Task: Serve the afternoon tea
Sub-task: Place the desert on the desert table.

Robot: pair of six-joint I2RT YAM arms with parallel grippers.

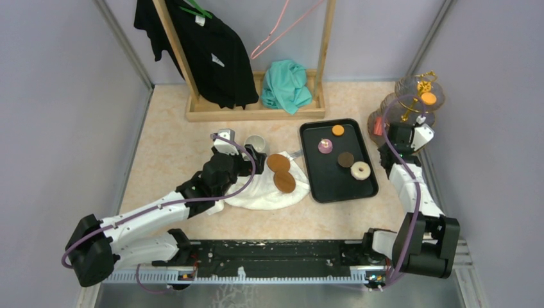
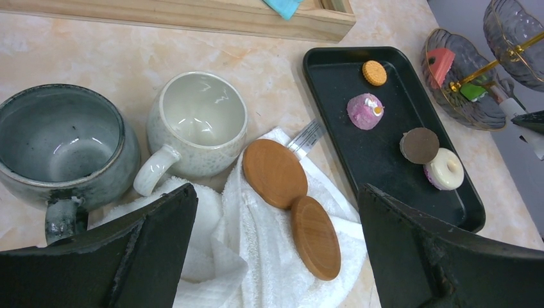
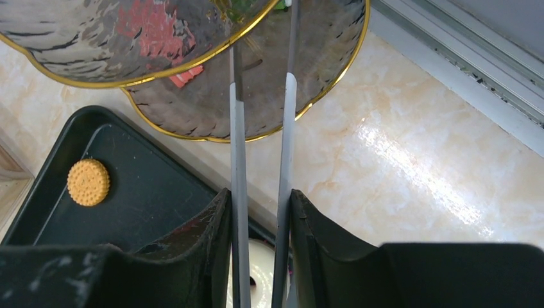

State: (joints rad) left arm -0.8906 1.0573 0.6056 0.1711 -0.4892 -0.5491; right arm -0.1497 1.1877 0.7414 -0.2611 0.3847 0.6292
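The glass three-tier stand [image 1: 410, 102] with its gold frame stands at the back right, with an orange disc [image 1: 428, 98] on an upper tier. Red [image 2: 439, 64] and green [image 2: 473, 92] pieces lie on lower tiers. My right gripper [image 3: 260, 192] is shut on the long metal tongs [image 3: 287, 128], whose tips reach in among the tiers [image 3: 321, 64]. An orange disc [image 1: 337, 130], a pink sweet [image 1: 326, 146], a brown disc [image 1: 346, 159] and a white doughnut [image 1: 360, 170] lie on the black tray [image 1: 321, 186]. My left gripper [image 2: 274, 192] is open and empty, with the grey mug [image 2: 61, 151] beside it.
A white mug [image 2: 199, 125] stands next to the grey one. Two round wooden lids [image 2: 274, 172] lie on a white towel [image 2: 256, 269] under my left gripper. A wooden clothes rack [image 1: 253, 109] with a black shirt and a teal cloth stands at the back.
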